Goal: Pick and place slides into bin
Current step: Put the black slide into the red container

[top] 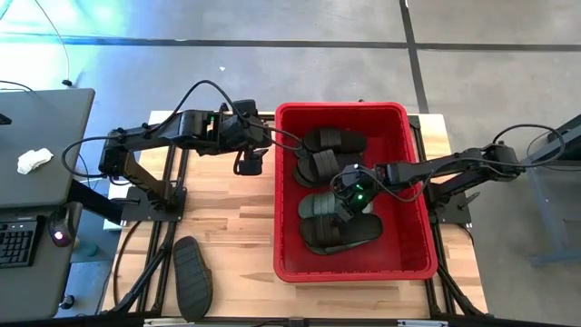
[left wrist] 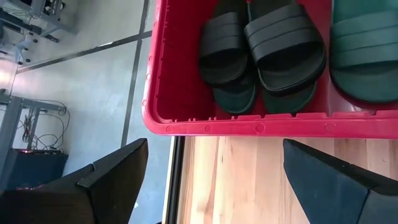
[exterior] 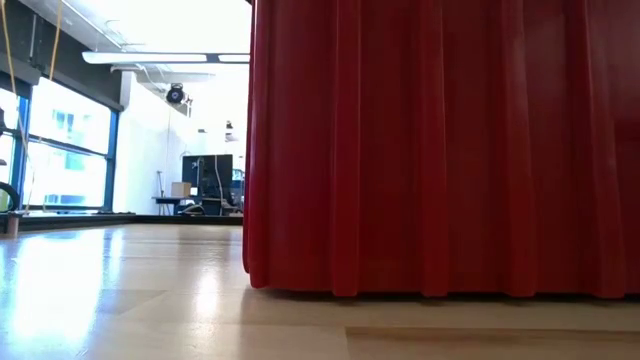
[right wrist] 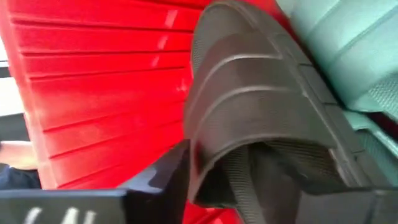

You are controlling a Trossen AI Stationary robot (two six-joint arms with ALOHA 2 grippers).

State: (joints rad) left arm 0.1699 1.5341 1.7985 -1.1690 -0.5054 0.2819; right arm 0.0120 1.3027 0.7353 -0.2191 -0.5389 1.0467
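Note:
The red bin (top: 413, 263) stands on the right half of the wooden table; in the low view its wall (exterior: 440, 150) fills most of the picture. Inside lie two black slides (top: 329, 142) at the far end, a green slide (top: 318, 205) and a black slide (top: 345, 232) toward the near end. One more dark slide (top: 192, 274) lies sole-up on the table at the near left. My right gripper (top: 349, 198) is down inside the bin, closing on the near black slide (right wrist: 261, 93). My left gripper (top: 250, 165) hangs open above the table beside the bin's left wall (left wrist: 249, 127). My right gripper has the black slide between its two fingers at the ribbed strap, one finger (right wrist: 155, 180) outside the strap's side and the other finger (right wrist: 339, 202) inside the opening under the strap. The fingers slant down from the table's right. Whether the slide is lifted off the bin's floor cannot be told.
A grey desk (top: 45, 136) with a keyboard and a white cloth stands left of the table. The arms' black base frames (top: 150, 209) sit on both table sides. Bare wood (top: 236, 236) lies between the loose slide and the bin.

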